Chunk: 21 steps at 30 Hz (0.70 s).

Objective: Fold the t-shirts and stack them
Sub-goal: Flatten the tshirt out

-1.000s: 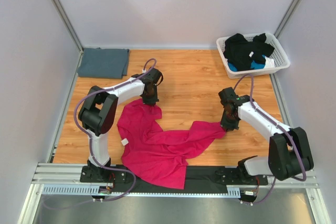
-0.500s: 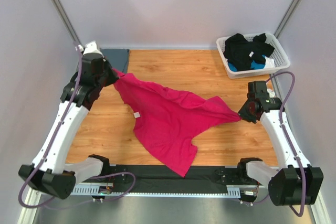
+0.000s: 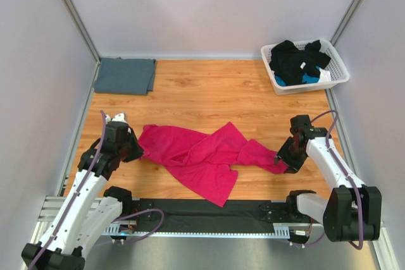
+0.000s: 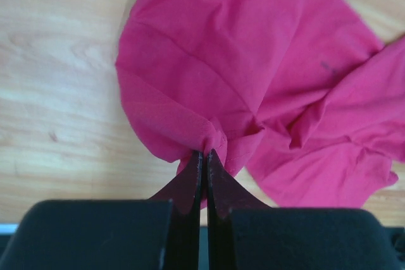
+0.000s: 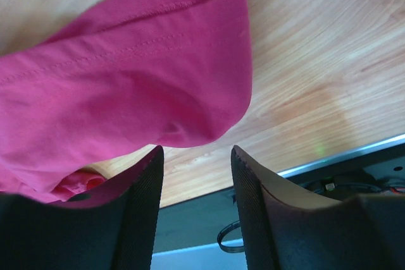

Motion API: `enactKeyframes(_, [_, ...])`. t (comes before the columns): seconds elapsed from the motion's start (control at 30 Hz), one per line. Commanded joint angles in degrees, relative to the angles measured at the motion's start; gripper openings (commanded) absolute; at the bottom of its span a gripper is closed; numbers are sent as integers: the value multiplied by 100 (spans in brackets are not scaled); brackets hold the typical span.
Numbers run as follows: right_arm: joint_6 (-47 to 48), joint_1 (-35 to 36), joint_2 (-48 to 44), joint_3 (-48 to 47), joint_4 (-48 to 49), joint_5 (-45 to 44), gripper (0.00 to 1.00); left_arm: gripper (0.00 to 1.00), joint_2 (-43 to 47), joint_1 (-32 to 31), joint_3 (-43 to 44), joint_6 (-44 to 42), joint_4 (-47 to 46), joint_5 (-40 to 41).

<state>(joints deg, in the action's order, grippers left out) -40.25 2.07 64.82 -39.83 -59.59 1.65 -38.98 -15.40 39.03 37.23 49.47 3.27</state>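
My left gripper (image 4: pixel 204 156) is squeezed shut on the pink shirt (image 4: pixel 253 61) — its two fingers (image 4: pixel 190 188) are pressed together, and a little bunch of cloth puckers up right at their tips. From above, that gripper sits low on the left side of the wooden table (image 3: pixel 215 93), holding the shirt's left end.

My right gripper (image 5: pixel 196 153) is open. I can see bare wood in the gap between its fingers, and no cloth is in that gap. A stitched edge of the pink shirt lies on the table just past the tips. Some of the cloth is behind one finger.

The pink shirt lies crumpled on the near part of the table. It makes a long lumpy band from my left gripper to my right one, with a flap pointing toward the near edge. It is not folded.

The blue-grey shirt (image 3: pixel 124 75) is folded flat in the far left corner of the table, well apart from the pink one. A white basket (image 3: pixel 316 85) sits in the far right corner — dark clothes (image 3: pixel 292 60) are heaped in it, with a bit of bright blue showing.
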Motion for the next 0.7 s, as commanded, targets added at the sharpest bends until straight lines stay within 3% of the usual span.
enactKeyframes(0.0, [245,-5,49,-875,-236,-50,53,0,-73,-25,-35,696,262,-503])
enactKeyframes(0.1, [509,92,127,-1938,-421,-446,56,4,-627,-16,131,803,684,-336])
enactKeyframes(0.2, [659,513,390,-2809,-334,-578,59,1,-830,-25,184,899,757,24])
enactKeyframes(0.3, [615,1259,987,-3423,-106,-788,60,0,-786,-25,175,1128,783,121])
enactKeyframes(0.43, [387,2112,2215,-3619,674,-815,61,0,-795,-25,184,1392,941,402])
enactKeyframes(0.67, [69,2210,3932,-4356,1406,-991,58,0,-707,-25,211,1243,757,332])
